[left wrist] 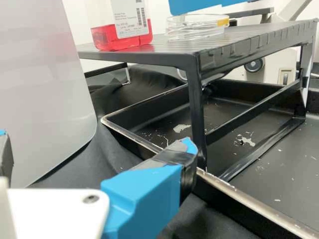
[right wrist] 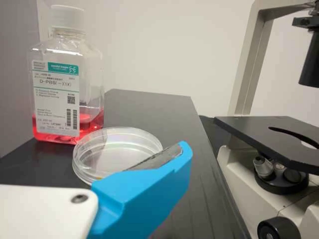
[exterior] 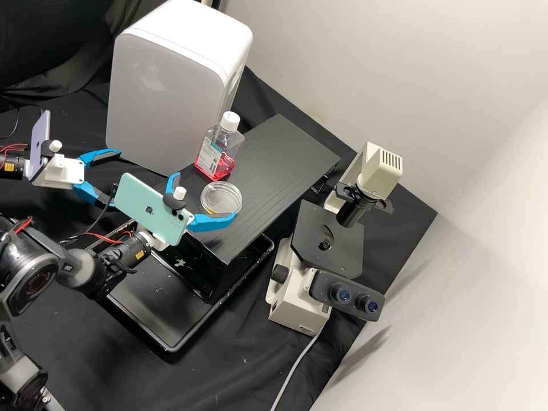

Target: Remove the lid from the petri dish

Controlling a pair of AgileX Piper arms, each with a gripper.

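Observation:
A clear petri dish (exterior: 221, 198) (right wrist: 117, 152) with its lid on lies at the near corner of a black raised rack (exterior: 279, 160). My right gripper (exterior: 204, 197) is open at the dish. One blue finger (right wrist: 149, 189) runs along the dish's near side, and the other stands off to the left of the dish. My left gripper (exterior: 114, 176) is open and holds nothing. It hangs to the left of the rack in front of the white box, and its finger (left wrist: 149, 189) sits low beside the tray. From there the petri dish (left wrist: 197, 26) shows on top of the rack.
A flask of red liquid (exterior: 217, 151) (right wrist: 67, 94) stands on the rack just behind the dish. A big white box (exterior: 171, 80) rises at the back left. A microscope (exterior: 331, 257) is at the right. A black tray (exterior: 171, 319) lies under the rack.

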